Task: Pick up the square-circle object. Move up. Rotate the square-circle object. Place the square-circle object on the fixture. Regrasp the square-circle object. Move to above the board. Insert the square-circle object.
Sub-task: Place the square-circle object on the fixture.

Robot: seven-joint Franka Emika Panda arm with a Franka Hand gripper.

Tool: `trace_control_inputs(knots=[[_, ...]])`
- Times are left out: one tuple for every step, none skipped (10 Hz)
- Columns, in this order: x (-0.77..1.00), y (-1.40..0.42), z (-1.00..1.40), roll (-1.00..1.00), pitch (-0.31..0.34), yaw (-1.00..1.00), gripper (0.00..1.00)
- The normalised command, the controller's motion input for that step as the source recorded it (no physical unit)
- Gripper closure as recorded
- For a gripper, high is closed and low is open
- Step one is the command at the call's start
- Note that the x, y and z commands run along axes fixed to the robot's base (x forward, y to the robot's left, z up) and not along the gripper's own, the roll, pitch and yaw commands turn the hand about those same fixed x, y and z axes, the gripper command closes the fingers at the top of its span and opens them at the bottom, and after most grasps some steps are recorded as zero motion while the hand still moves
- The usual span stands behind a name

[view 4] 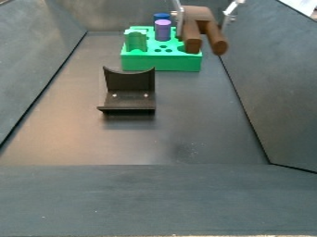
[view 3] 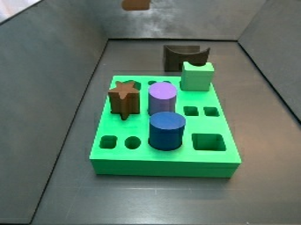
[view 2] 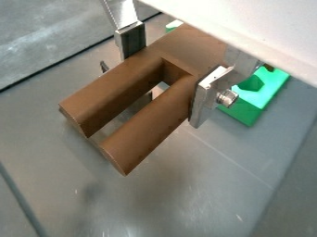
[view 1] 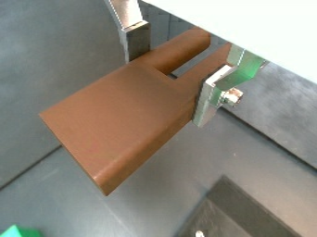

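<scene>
The square-circle object [view 2: 130, 116] is a long brown piece with two prongs, one squared and one rounded. My gripper [view 2: 168, 69] is shut on it near its joined end in both wrist views, and the silver fingers [view 1: 213, 95] press its two sides [view 1: 118, 120]. In a side view the gripper [view 4: 198, 18] holds the piece [view 4: 213, 35] tilted in the air, high above the floor near the board [view 4: 173, 61]. Only the piece's tip [view 3: 136, 3] shows in the other side view. The dark fixture [view 4: 126, 91] stands on the floor, apart from the bright green board [view 3: 177, 163].
On the board stand a brown star peg [view 3: 123, 95], a purple cylinder [view 3: 163, 95], a blue cylinder [view 3: 167, 132] and a pale green notched block [view 3: 198, 76]. Grey walls slope up on both sides [view 4: 37, 65]. A green shape [view 2: 254, 97] shows beyond one finger.
</scene>
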Motion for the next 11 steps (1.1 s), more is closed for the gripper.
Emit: trace_control_inputs(knots=[[1.00, -0.21, -0.09, -0.12, 0.000, 0.02, 1.00], [1.00, -0.17, -0.08, -0.09, 0.008, 0.02, 1.00], [1.00, -0.16, -0.07, -0.08, 0.013, 0.02, 1.00], [1.00, -0.12, -0.06, -0.06, 0.027, 0.02, 1.00], [1.00, -0.11, -0.06, -0.06, 0.034, 0.02, 1.00], [1.00, -0.08, -0.05, -0.06, 0.044, 0.03, 1.00], [1.00, -0.07, -0.05, -0.07, 0.051, 0.02, 1.00], [0.85, -0.03, -0.03, -0.08, 0.067, 0.02, 1.00], [0.75, -0.01, -0.02, -0.08, 0.078, 0.02, 1.00], [0.65, -0.01, -0.01, -0.09, 0.089, 0.02, 1.00], [0.52, -0.01, -0.01, -0.09, 0.105, 0.02, 1.00]])
